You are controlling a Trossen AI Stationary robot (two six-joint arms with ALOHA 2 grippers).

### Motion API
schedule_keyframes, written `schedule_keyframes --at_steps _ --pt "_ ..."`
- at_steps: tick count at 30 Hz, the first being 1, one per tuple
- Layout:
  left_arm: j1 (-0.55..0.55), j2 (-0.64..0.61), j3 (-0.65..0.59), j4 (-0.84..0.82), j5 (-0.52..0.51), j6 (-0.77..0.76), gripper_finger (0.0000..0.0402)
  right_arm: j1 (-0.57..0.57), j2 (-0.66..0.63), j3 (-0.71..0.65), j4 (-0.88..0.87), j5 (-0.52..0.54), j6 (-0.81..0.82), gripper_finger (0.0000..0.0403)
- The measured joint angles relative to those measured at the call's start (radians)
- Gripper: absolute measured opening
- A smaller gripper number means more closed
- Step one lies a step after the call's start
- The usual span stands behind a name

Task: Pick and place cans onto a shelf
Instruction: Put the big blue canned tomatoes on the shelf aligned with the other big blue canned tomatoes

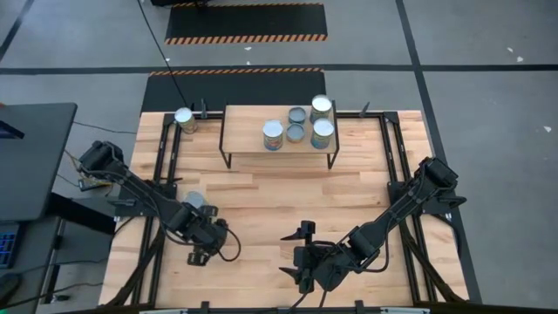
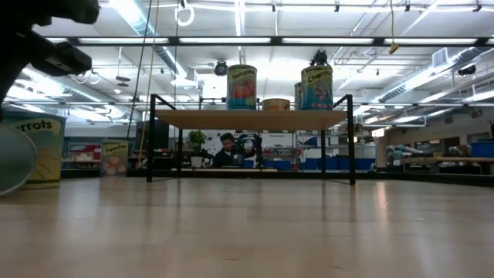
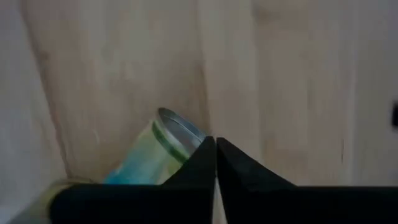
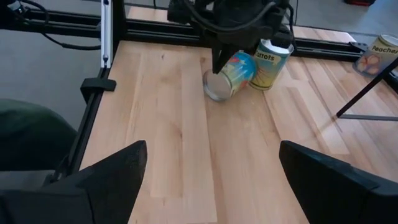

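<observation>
The left pincer [image 4: 219, 62], fingers pressed together on nothing, hangs just above a tipped can [image 4: 229, 76] lying on the worktop [image 1: 261, 209], well in front of the shelf [image 1: 253, 139] and beside an upright carrots can [image 4: 272, 62]. Nudged, the tipped can would likely roll away. The right pincer [image 1: 296, 253] waits spread wide, also well before the shelf. Both wrist views show the can toppled; the high view alone shows five cans on the shelf.
</observation>
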Motion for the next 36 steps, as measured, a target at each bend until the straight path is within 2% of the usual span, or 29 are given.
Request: schedule_keyframes --at_steps 5,10,14,17,21,30,34,36 --pt "0.012 -0.003 0.054 -0.102 0.057 0.126 0.0102 -0.009 0.000 0.000 -0.001 -0.003 0.041 0.0375" --pt "0.016 -0.004 0.113 -0.185 -0.042 0.282 0.0220 -0.029 0.000 0.000 -0.002 -0.017 0.049 0.0375" --pt "0.022 0.010 0.083 -0.183 -0.005 0.298 0.0308 -0.049 0.000 0.000 -0.005 -0.043 0.066 0.0375" --pt "0.041 0.039 0.079 -0.190 0.023 0.289 0.0353 -0.064 0.000 0.000 -0.014 -0.064 0.074 0.0375" --pt "0.057 0.046 0.079 -0.180 0.070 0.305 0.0375 -0.086 0.000 0.000 -0.015 -0.072 0.074 0.0375" --pt "0.061 0.046 0.079 -0.142 0.074 0.376 0.0378 -0.124 0.000 0.000 -0.024 -0.079 0.073 0.0375" --pt "0.068 0.046 0.079 -0.124 0.149 0.357 0.0378 -0.134 0.000 0.000 -0.025 -0.101 0.071 0.0375" --pt "0.069 0.046 0.079 -0.093 0.142 0.352 0.0378 -0.135 0.000 0.000 -0.026 -0.102 0.071 0.0375"
